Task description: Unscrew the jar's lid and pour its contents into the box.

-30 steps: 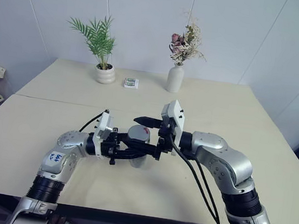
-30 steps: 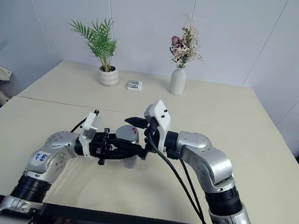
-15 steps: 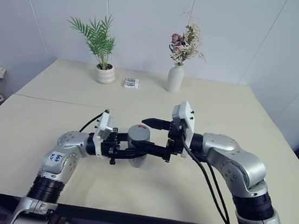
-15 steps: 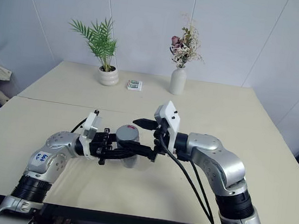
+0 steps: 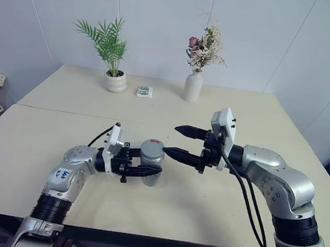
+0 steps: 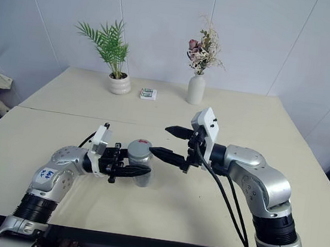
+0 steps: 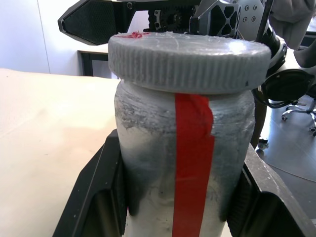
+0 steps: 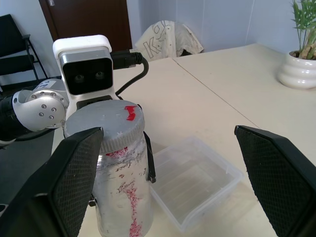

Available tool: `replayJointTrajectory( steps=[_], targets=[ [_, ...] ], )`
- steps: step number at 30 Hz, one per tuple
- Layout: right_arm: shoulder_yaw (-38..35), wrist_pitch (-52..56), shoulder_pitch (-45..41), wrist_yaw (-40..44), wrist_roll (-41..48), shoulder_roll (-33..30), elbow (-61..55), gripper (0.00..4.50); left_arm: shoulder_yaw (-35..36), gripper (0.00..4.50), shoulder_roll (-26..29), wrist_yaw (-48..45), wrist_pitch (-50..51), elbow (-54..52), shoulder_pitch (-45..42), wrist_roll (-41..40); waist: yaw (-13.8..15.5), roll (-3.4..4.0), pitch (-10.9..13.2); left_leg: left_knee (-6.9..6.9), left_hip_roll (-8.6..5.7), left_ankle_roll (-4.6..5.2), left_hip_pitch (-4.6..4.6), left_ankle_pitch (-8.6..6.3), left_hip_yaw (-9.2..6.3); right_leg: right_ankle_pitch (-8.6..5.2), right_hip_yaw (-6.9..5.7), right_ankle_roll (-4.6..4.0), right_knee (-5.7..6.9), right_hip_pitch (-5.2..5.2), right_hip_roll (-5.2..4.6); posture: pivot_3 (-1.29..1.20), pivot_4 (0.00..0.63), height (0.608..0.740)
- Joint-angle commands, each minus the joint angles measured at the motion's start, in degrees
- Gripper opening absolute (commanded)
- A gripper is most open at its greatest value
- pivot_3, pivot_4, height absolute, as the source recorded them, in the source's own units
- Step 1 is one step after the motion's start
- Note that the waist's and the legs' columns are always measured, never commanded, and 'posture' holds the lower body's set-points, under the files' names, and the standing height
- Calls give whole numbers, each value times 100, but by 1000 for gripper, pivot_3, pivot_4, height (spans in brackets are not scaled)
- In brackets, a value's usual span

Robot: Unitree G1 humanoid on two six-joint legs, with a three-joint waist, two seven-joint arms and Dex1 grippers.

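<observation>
1. Two grippers face each other at the centre of the left eye view, above a pale table (image 5: 42,138).
2. Left gripper (image 5: 147,172) reaches in from the lower left, fingers clamped tight around the jar (image 5: 150,169), holding it upright.
3. From the left wrist view that grip is plain: black fingers (image 7: 101,197) press the jar's cloudy sides, a red tape strip running down its front.
4. Lid (image 5: 152,147) sits on the jar's mouth, grey and ribbed, with a small red mark on top.
5. Right gripper (image 5: 178,142) comes in from the right, jaws spread wide and holding nothing.
6. Its lower finger tip hangs just right of the lid; whether they touch, I cannot tell. Upper finger floats higher, apart from the jar.
7. Box (image 8: 197,180) lies on the table just beside the jar in the right wrist view, lower centre of that frame, clear and shallow.
8. Contents of the jar cannot be made out through the frosted wall.
9. Far back, upper middle: a potted plant (image 5: 115,69), a small patterned packet (image 5: 145,91) and a white vase (image 5: 193,85) of dried flowers, well apart from the action.
</observation>
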Motion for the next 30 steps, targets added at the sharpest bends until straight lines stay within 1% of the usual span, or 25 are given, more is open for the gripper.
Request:
replayJointTrajectory(
  steps=[1, 4, 8, 11, 14, 19, 21, 24, 30],
  targets=[
    [-184, -19, 9, 2, 64, -83, -98, 4481, 32, 2000, 7, -78, -102, -144, -30, -70, 4, 0, 0, 1, -1, 0, 0, 0, 0, 0, 0, 0, 0, 0, -1, 0, 150, 740],
    [-223, -26, -11, 54, 79, -136, -77, 4481, 34, 2000, 12, -81, -105, -134, -38, -66, 5, 0, 0, 0, -1, 0, 0, 0, 0, 0, 0, 0, -1, 0, -1, 0, 150, 740],
    [-387, 226, -114, 205, 663, -87, -336, 4481, 47, 2000, 23, -89, -104, -112, -45, -60, 3, 0, 0, 0, 0, 0, -1, 0, 0, 0, 0, 0, -2, 0, -1, 0, 150, 740],
    [-289, 340, -162, 103, 822, 15, -500, 4481, 50, 2000, 20, -95, -107, -89, -62, -54, -4, 0, 0, -1, 1, 0, 0, 0, 0, 0, 0, 0, 0, 0, 0, 0, 150, 740],
    [42, 367, -226, -124, 634, 212, -579, 4481, 41, 2000, 0, -86, -109, -81, -82, -51, -8, 0, 0, 0, 1, 0, 1, 0, 0, 0, 0, 0, 3, 0, 1, 0, 150, 740],
    [297, 342, -376, -321, 417, 418, -486, 4481, 28, 2000, -7, -104, -114, -64, -102, -49, 7, 0, 0, 1, 0, 0, 0, 0, 0, 0, 0, 0, 2, 0, -1, 0, 150, 740],
    [357, 344, -406, -355, 392, 478, -496, 4481, 26, 2000, -8, -106, -114, -67, -102, -49, 9, 0, 0, 1, -1, 0, -2, 0, 0, 0, 0, 0, -1, -1, -2, 0, 150, 740],
    [602, 270, -431, -385, 145, 537, -428, 4481, 21, 2000, -14, -92, -89, -100, -101, -60, 1, 0, 0, -1, 0, 0, -2, 0, 0, 0, 0, 0, -1, -1, -1, 0, 150, 740],
    [841, 118, -496, -346, -234, 652, -235, 4481, 17, 2000, -1, -98, -69, -114, -97, -66, 0, 0, 0, 1, -1, 0, 0, 0, 0, 0, 0, 0, 2, -1, -1, 0, 150, 740]
  ],
)
